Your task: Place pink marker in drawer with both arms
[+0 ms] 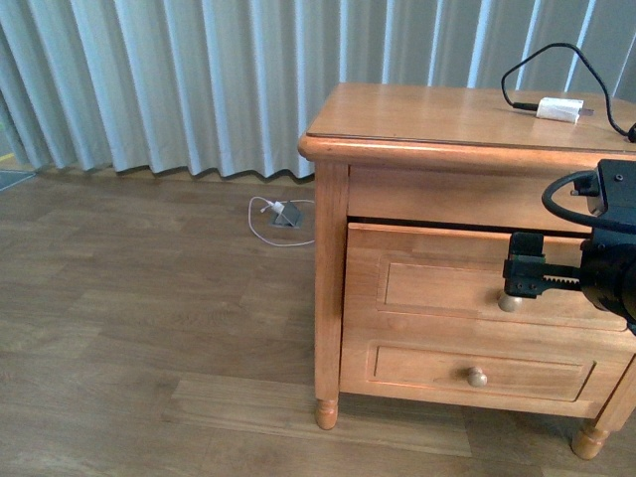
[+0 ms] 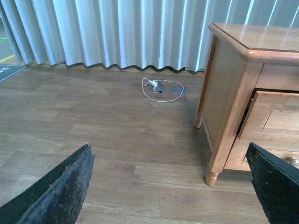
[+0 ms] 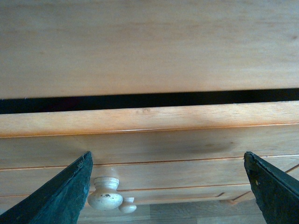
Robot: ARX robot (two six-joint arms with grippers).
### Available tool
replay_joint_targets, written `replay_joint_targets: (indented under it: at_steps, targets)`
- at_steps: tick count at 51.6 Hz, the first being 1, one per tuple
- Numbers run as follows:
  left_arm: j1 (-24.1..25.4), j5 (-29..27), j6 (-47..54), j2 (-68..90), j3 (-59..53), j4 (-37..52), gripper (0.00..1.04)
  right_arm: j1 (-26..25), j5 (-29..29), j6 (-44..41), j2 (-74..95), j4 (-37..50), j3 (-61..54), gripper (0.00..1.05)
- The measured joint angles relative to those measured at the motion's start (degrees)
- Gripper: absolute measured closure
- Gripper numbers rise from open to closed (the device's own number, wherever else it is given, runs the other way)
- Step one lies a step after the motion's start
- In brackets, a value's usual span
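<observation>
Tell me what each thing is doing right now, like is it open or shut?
top drawer: pulled out a little, dark gap above it.
lower drawer: shut.
right gripper: open, fingers wide, by the top drawer's knob, holding nothing.
left gripper: open, empty, over the floor.
white charger block: lying on the nightstand top, black cable attached.
pink marker: not seen in any view.

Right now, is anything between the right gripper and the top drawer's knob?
Nothing visible. The right gripper is open, facing the drawer front, which is pulled out only a crack. The knob sits beside one finger, not yet between the two. The pink marker is not in view.
</observation>
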Motion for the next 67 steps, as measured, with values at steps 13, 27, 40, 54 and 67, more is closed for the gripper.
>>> replay_joint_targets:
  at_steps: [13,27,40,54,67]
  targets:
    - [0.0,0.0,0.0,0.0,0.0,0.0,0.06,0.0,0.8,-0.5,2.9,-0.3,3.7,0.08]
    - [0.0,0.0,0.0,0.0,0.0,0.0,0.06,0.0,0.9,-1.4,3.9,-1.0,5.1,0.08]
    - [0.0,0.0,0.0,0.0,0.0,0.0,0.06,-0.3,0.0,-2.0,3.6,-2.2,5.2,0.08]
    - [0.0,0.0,0.0,0.0,0.0,0.0,0.06,-0.4,-2.1,-1.7,-3.1,-8.2,1.6,0.08]
    - [0.0,0.0,0.0,0.0,0.0,0.0,0.06,-0.3,-8.6,0.0,-21.6,-15.2,-11.1,0.08]
